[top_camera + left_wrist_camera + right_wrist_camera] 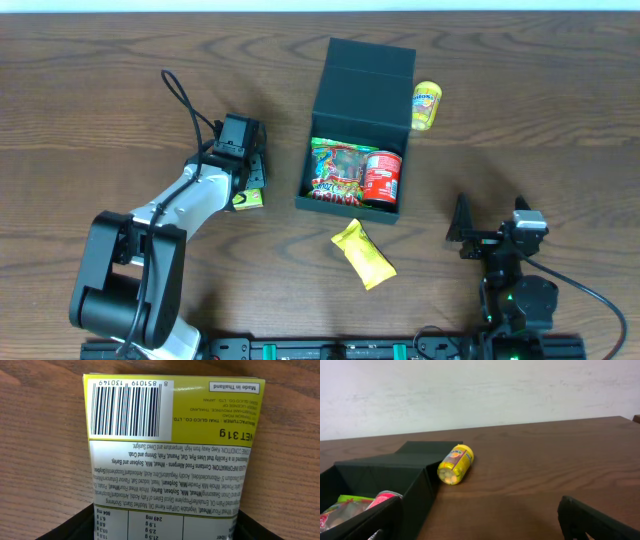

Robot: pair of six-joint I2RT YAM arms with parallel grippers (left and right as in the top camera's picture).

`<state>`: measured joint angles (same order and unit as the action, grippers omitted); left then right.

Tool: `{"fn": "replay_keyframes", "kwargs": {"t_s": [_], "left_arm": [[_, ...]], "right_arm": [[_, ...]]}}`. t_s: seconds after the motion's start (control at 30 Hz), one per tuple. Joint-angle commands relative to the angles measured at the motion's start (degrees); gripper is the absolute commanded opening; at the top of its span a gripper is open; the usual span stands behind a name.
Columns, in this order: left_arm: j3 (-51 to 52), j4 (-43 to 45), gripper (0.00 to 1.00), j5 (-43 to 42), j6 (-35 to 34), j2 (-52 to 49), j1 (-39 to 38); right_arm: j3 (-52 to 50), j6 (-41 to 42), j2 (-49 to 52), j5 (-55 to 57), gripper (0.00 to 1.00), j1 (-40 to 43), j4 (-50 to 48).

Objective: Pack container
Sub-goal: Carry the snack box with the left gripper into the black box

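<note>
The dark container stands open at the table's middle, its flap lid laid back. Inside lie a colourful candy bag and a red can. My left gripper is left of the container, part open around a small green-yellow carton. In the left wrist view the carton fills the frame, with the fingers at its two sides. My right gripper is open and empty at the front right. The right wrist view shows its fingers wide apart, with the container to the left.
A yellow jar lies on its side right of the container's lid; it also shows in the right wrist view. A yellow snack packet lies on the table in front of the container.
</note>
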<state>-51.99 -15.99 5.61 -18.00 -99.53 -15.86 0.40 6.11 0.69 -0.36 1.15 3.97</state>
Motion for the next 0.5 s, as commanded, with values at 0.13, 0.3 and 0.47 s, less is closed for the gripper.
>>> {"fn": "replay_keyframes", "kwargs": {"t_s": [0.13, 0.3, 0.47], "left_arm": [[-0.15, -2.47, 0.66, 0.26, 0.26, 2.43, 0.09], [-0.74, -5.95, 0.67, -1.7, 0.35, 8.85, 0.09], [-0.79, -6.56, 0.67, -8.13, 0.44, 16.35, -0.33]], "right_arm": [[-0.09, 0.68, -0.28, 0.15, 0.99, -0.81, 0.31], [-0.09, 0.68, -0.28, 0.15, 0.99, -0.81, 0.31], [-0.09, 0.68, -0.28, 0.15, 0.99, -0.81, 0.31]]}}
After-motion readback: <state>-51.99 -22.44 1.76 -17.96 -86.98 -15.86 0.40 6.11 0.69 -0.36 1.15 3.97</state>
